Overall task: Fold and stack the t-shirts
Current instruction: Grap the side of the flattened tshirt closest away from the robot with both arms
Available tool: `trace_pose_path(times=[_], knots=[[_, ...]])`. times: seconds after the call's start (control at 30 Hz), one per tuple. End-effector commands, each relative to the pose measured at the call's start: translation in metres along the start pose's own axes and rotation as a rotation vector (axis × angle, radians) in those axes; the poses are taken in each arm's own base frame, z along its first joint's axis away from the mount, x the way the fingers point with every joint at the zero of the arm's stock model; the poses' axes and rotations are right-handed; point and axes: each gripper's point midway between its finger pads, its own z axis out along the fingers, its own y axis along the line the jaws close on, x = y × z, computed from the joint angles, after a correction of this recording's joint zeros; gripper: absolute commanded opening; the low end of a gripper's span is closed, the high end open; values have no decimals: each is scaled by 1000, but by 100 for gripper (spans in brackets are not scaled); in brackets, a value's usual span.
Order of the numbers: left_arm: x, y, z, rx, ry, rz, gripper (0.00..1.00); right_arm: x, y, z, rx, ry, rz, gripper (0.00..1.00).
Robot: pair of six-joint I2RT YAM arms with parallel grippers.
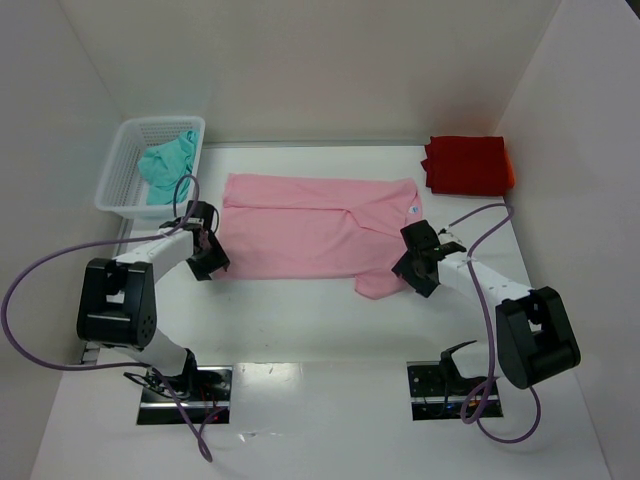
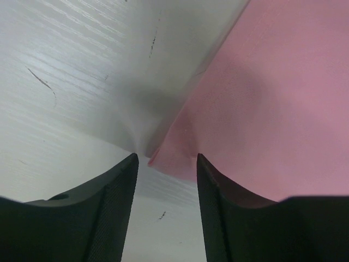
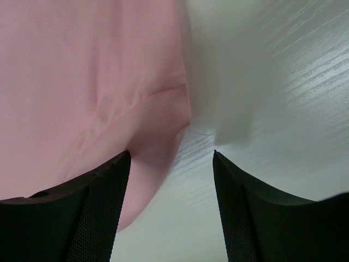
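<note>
The light pink t-shirt (image 1: 315, 227) lies spread flat in the middle of the table, partly folded lengthwise. My left gripper (image 1: 212, 258) is open at its near left corner; in the left wrist view that corner (image 2: 163, 158) sits between the fingertips. My right gripper (image 1: 418, 262) is open at the shirt's near right sleeve; the pink sleeve edge (image 3: 158, 147) lies by the left finger (image 3: 103, 207). The red t-shirt (image 1: 466, 165) lies folded at the far right. The teal t-shirt (image 1: 166, 165) is bunched in the basket.
A white mesh basket (image 1: 118, 176) stands at the far left. White walls close in the table on the left, back and right. The arm bases and their cables sit at the near edge.
</note>
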Motion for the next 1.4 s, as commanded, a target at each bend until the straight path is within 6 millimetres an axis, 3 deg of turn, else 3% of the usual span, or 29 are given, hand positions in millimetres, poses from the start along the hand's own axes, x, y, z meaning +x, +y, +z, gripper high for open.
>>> trace_pose_path(times=[0.0,0.17,0.5,0.7,0.83,1.0,1.03,1.17,1.37], knots=[[-3,6,5,-28,-16,-24,50,-10,4,2,-2,-56,14,68],[-2,8,7,-42,-15,-32,38,-11,3,2,11,-59,20,68],[-1,4,12,-33,4,-21,0,-16,8,1,-8,-80,49,62],[-9,-1,7,-16,-19,-5,0,-21,10,0,-14,-104,55,42],[-13,-2,3,-9,-27,-6,0,-21,11,1,-14,-104,55,23],[-17,-6,-1,2,-42,-9,0,-23,9,2,-9,-113,46,9],[-15,-4,-1,-4,-35,1,0,-24,8,2,-4,-120,46,0],[-21,-9,-7,16,-46,11,0,-31,13,-4,-15,-138,44,0],[-47,-25,-34,75,-113,50,0,-61,34,-34,-88,-210,46,0]])
